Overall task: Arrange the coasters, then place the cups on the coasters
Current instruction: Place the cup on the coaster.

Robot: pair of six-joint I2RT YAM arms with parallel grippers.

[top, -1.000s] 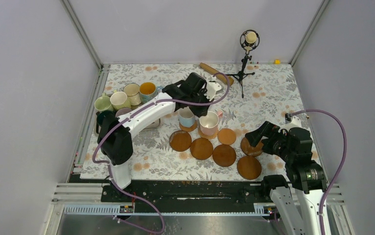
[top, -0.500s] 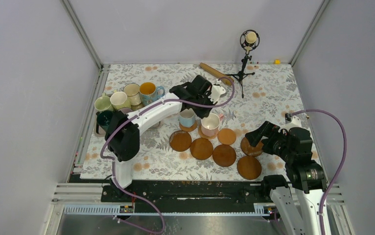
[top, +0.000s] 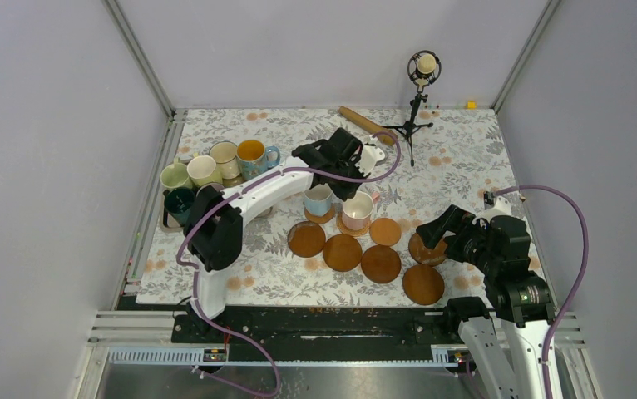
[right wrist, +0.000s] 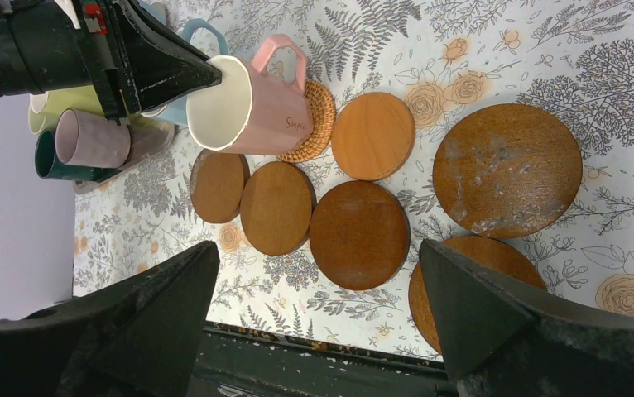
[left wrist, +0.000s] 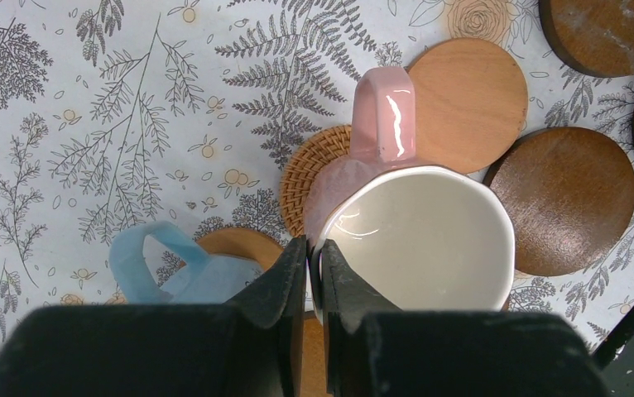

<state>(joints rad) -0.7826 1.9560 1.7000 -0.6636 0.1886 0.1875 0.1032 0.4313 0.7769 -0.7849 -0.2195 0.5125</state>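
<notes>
while pinching the pink cup [left wrist: 413, 240] by its rim with the left gripper [left wrist: 312, 252], one finger inside and one outside, holds it upright over the woven coaster [left wrist: 304, 178], handle pointing away from the fingers. cannot tell whether fully seated or a hair above; looks a little off centre, with wicker showing on the handle side. over the last second nudged the cup only slightly, then kept it still, while swinging the elbow [top: 214, 237] in toward the woven coaster. reads as the set-down all but finished, second cup nearly placed. calls next for letting go and lifting straight up, lest the inner finger drag the cup off. just beside the woven coaster, shows the light blue cup [left wrist: 144, 256] already on a small coaster [left wrist: 243, 241], and a tan coaster [left wrist: 471, 103] past the handle. leaves six bare coasters [top: 381, 263] in all, near side and right of the woven one, and the other cups [top: 204, 169] bunched well to its left. parks the right gripper [top: 444, 226] well to the right, fingers spread wide, nothing held.
</notes>
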